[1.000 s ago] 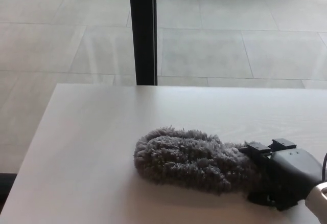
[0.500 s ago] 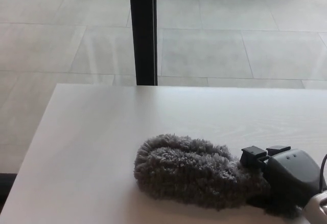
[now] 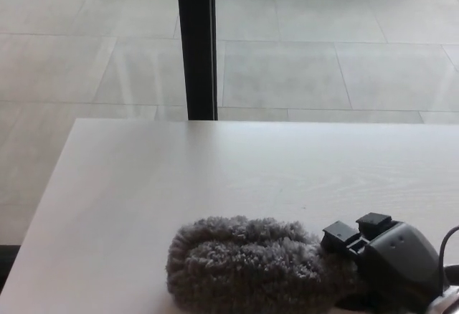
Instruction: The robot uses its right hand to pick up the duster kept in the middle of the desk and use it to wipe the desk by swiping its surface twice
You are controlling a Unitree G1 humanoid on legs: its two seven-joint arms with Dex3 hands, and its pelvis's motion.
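**Duster low on the desk, right hand at its end**

Pale grey floor tiles (image 3: 86,49) fill the upper part of the head view, seen through glass split by a black vertical post (image 3: 196,41) that stands just behind the far edge of the desk (image 3: 215,170). That desk is a light, wood-grained surface, bare across its left and far portions.

Leftmost of the task's things is the duster (image 3: 244,264), a shaggy grey bundle lying flat on the desk near its front edge, its rounded tip pointing left, away from the fingers. Its right end runs up against the right hand (image 3: 391,267), whose black fingers (image 3: 343,235) sit at the fluffy head's upper right corner, touching the pile. The dark grey body of the hand lies just right of them, partly cut by the frame's lower edge. The fingers are clamped on the duster's hidden handle.
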